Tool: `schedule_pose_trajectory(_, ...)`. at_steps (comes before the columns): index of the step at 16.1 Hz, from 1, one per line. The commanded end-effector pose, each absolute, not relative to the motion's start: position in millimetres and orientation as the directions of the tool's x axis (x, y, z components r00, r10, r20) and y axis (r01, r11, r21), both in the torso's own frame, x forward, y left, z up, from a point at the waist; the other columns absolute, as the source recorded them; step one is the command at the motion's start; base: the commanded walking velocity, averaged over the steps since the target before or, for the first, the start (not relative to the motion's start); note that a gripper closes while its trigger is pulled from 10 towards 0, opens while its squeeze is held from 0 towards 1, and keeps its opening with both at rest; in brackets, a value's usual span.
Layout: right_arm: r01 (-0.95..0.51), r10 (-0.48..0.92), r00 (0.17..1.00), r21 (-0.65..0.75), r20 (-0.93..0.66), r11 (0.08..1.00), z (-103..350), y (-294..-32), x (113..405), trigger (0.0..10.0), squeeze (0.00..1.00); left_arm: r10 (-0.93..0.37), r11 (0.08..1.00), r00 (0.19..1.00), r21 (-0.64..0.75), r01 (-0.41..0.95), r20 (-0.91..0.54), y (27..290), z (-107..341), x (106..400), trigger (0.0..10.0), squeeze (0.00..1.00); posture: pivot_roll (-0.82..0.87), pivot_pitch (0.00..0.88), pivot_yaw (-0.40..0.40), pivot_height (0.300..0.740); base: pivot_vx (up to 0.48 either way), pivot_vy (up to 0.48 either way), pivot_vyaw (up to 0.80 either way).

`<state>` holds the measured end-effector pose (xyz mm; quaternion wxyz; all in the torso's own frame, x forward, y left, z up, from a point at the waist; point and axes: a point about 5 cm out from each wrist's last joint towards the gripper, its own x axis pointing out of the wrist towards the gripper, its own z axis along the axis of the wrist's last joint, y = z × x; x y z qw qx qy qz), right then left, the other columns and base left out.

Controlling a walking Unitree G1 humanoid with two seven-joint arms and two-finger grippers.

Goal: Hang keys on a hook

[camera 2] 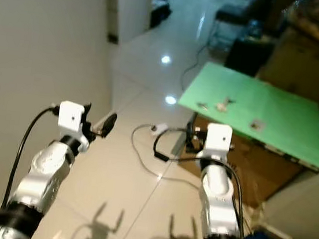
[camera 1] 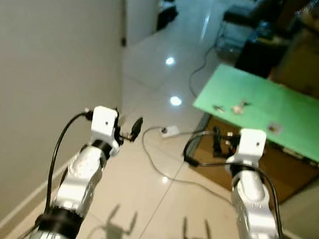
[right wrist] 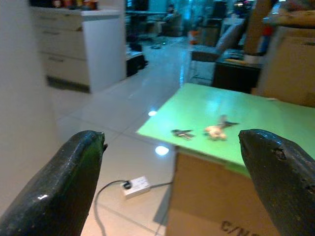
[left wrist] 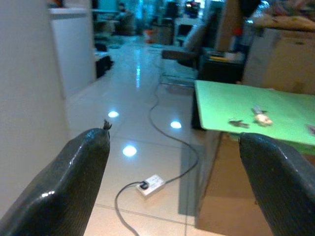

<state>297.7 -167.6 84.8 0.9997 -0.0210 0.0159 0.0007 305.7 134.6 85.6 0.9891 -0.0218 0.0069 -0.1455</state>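
Note:
A bunch of keys with a pale fob [camera 1: 240,108] lies on a green tabletop [camera 1: 294,115], with a small dark key [camera 1: 218,108] just left of it and another small item [camera 1: 273,128] to the right. In the right wrist view the keys [right wrist: 217,131] and the dark key [right wrist: 182,132] lie ahead of my fingers. Both arms are raised over the floor, short of the table. My left gripper [camera 1: 130,129] is open and holds nothing. My right gripper [camera 1: 221,142] is open too, close to the table's near corner.
A plain wall [camera 1: 45,53] runs along my left. A white power strip [camera 1: 171,131] and its cable lie on the glossy floor between the arms. The green top rests on a cardboard box [camera 1: 270,168]. A white cabinet [right wrist: 101,44] and a chair [left wrist: 189,46] stand farther off.

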Motion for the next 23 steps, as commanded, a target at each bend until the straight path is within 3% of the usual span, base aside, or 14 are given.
schedule_pose_trajectory(1,0.032,-0.034,0.999,-0.049,-0.03,0.998,84.7,-177.4,296.6,10.0,0.0,-0.337,0.941,0.942,-0.049,0.336,-0.002,122.4,87.8,306.0,10.0,0.0,-0.05,0.0,-0.007,0.74,0.48,0.0,0.0)
schedule_pose_trajectory(15,0.0,-0.006,0.997,-0.073,-0.074,0.997,78.7,-174.0,296.9,10.0,0.0,-0.299,0.951,0.954,-0.077,0.299,0.017,127.4,89.5,306.6,10.0,0.0,-0.05,0.0,-0.015,0.74,0.48,0.0,-0.05)
schedule_pose_trajectory(23,-0.006,0.002,0.998,-0.062,-0.062,0.998,79.9,-175.6,295.4,10.0,0.0,-0.294,0.952,0.956,-0.082,0.294,0.008,126.8,85.8,304.8,10.0,0.0,-0.06,0.0,-0.017,0.667,0.0,0.0,-0.26)
